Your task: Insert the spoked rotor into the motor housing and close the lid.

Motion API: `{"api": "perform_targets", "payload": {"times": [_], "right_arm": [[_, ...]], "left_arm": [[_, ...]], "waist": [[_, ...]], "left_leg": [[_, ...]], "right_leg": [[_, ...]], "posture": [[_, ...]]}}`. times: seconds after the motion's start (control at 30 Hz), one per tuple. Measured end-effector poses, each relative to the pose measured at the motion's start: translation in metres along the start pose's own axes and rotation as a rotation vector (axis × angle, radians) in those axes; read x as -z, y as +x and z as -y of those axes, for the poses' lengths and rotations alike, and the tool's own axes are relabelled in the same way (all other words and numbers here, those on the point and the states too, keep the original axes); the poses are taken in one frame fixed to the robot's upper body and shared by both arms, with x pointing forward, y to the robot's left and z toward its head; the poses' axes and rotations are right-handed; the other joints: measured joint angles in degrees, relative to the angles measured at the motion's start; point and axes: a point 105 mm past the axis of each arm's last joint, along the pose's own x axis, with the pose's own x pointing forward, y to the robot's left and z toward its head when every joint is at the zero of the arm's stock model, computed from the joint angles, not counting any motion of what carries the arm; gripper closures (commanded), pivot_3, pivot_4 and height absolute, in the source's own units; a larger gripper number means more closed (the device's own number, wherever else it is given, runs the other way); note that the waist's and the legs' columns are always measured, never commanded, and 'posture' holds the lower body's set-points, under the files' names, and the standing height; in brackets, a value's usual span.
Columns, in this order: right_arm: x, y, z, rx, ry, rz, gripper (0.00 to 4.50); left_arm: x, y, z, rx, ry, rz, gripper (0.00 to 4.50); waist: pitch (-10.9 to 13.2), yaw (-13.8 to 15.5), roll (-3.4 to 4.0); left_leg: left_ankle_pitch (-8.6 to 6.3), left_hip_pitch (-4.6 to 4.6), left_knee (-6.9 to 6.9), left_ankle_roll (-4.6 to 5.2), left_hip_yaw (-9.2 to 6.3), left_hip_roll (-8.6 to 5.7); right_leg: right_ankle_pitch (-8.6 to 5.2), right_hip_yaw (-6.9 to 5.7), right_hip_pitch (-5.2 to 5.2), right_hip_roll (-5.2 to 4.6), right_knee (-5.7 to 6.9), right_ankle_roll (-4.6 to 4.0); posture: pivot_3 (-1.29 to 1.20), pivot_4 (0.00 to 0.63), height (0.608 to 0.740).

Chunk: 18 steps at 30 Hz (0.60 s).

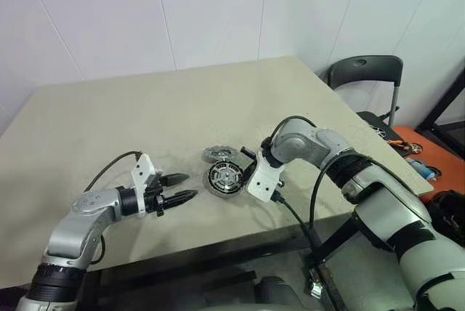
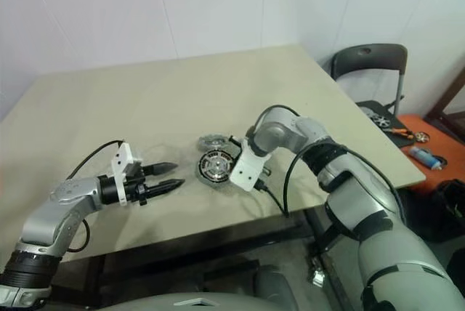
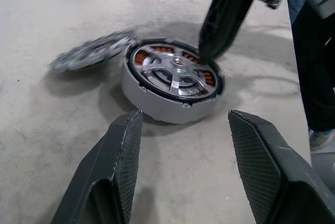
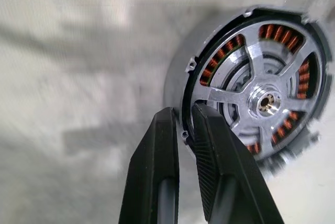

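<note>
Nearest to me, my right gripper [image 4: 183, 130] points steeply down with its two black fingers pinched nearly together on the black rim of the spoked rotor [image 4: 261, 98]. One finger sits inside the rim, the other outside it. My right forearm bends in from the right, wrist folded down over the work.

That rotor lies flat inside the motor housing [image 3: 170, 96], its silver spokes and hub facing up, copper-brown windings showing through the gaps between spokes. Round the outside, the housing's wall is pale grey.

Just beside the housing, on its far side from me, the lid [image 1: 218, 153] lies tilted, one edge against the housing.

My left gripper [image 1: 176, 188] hovers low over the desk [image 1: 145, 122], near the housing's left side, fingers spread apart and holding nothing, pointing toward it.
</note>
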Motion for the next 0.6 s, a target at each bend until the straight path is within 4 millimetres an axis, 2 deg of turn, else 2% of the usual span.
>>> {"api": "perform_targets", "payload": {"times": [0.17, 0.33, 0.43, 0.6], "right_arm": [[-0.011, -0.020, -0.005, -0.131, 0.318, 0.064, 4.00], [-0.011, -0.032, -0.010, -0.148, 0.513, 0.073, 4.00], [-0.016, -0.025, -0.001, -0.135, 0.599, 0.109, 4.00], [-0.026, 0.000, 0.021, -0.101, 0.709, 0.143, 4.00]], "left_arm": [[0.003, 0.004, -0.002, -0.001, -0.012, 0.007, 1.71], [0.003, 0.007, -0.006, -0.010, -0.010, 0.009, 1.71], [0.002, 0.009, -0.005, -0.005, -0.004, 0.020, 1.71], [0.007, 0.013, 0.000, 0.005, -0.018, 0.020, 1.71]], "waist": [[0.06, 0.37, 0.09], [0.06, 1.49, 0.10], [0.05, 1.44, 0.08], [0.06, 1.53, 0.09]], "left_leg": [[-0.01, -0.49, 0.09, 0.01, -0.05, -0.03], [-0.01, -0.78, 0.11, 0.01, -0.06, -0.03], [-0.01, -0.80, 0.09, 0.01, -0.04, -0.03], [0.00, -0.82, 0.10, -0.01, -0.05, -0.03]], "right_leg": [[0.01, -0.06, -0.44, -0.04, 0.00, 0.01], [0.01, -0.10, -0.76, -0.04, 0.00, 0.01], [0.01, -0.09, -0.78, -0.04, -0.02, 0.01], [0.02, -0.10, -0.84, -0.03, 0.05, -0.01]], "posture": [[0.00, 0.000, 0.740], [0.00, 0.000, 0.740], [0.00, 0.000, 0.740], [0.00, 0.000, 0.740]]}}
